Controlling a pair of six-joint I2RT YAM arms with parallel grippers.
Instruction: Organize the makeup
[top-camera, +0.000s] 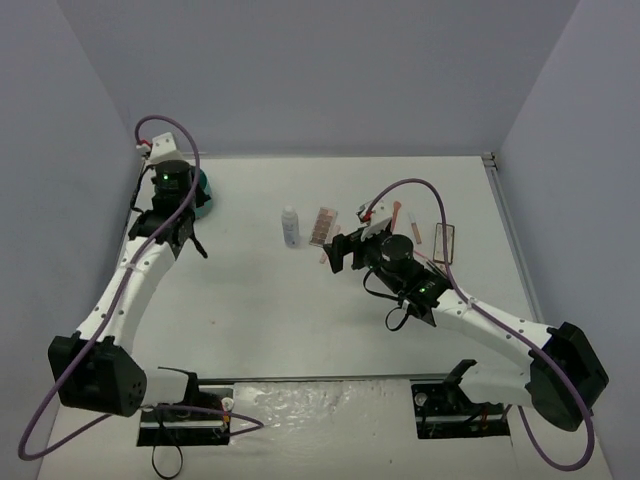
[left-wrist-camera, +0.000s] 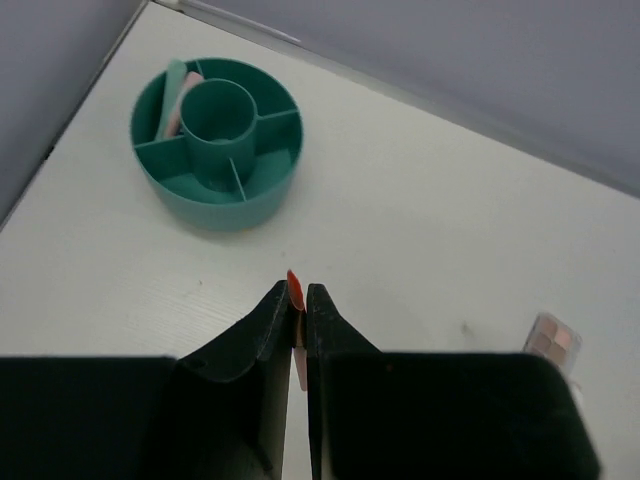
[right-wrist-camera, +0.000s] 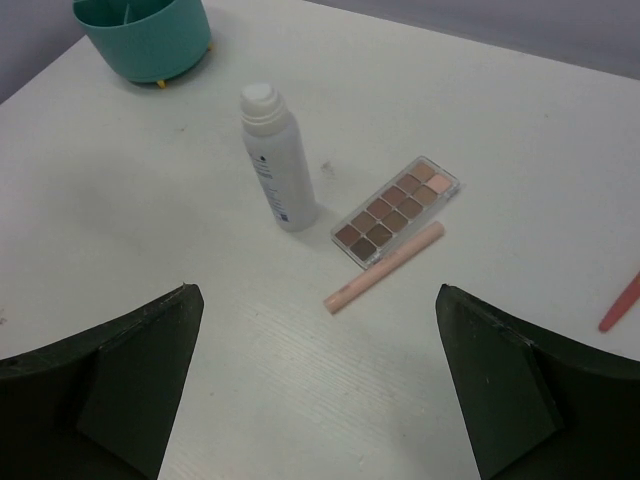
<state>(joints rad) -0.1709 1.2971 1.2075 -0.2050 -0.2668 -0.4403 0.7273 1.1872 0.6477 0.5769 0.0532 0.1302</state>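
Left gripper (left-wrist-camera: 297, 300) pressed together, pinching thin orange-red stick (left-wrist-camera: 294, 286), near teal divided tub (left-wrist-camera: 215, 205); pink and teal sticks (left-wrist-camera: 172, 100) sit in one outer compartment. Right gripper (right-wrist-camera: 317, 300) spread wide, holding nothing, over table (right-wrist-camera: 120, 200). Ahead: upright white bottle (right-wrist-camera: 275, 165), eyeshadow palette (right-wrist-camera: 395, 210) near it, pink stick (right-wrist-camera: 385, 268) just beside palette.

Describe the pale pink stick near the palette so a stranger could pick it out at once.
On the white table, find the white bottle standing upright. Beside it, to the right in the right wrist view, lies a flat palette of brown squares. The pale pink stick lies along the palette's near edge: slim, plain, and lighter than the red stick farther right.
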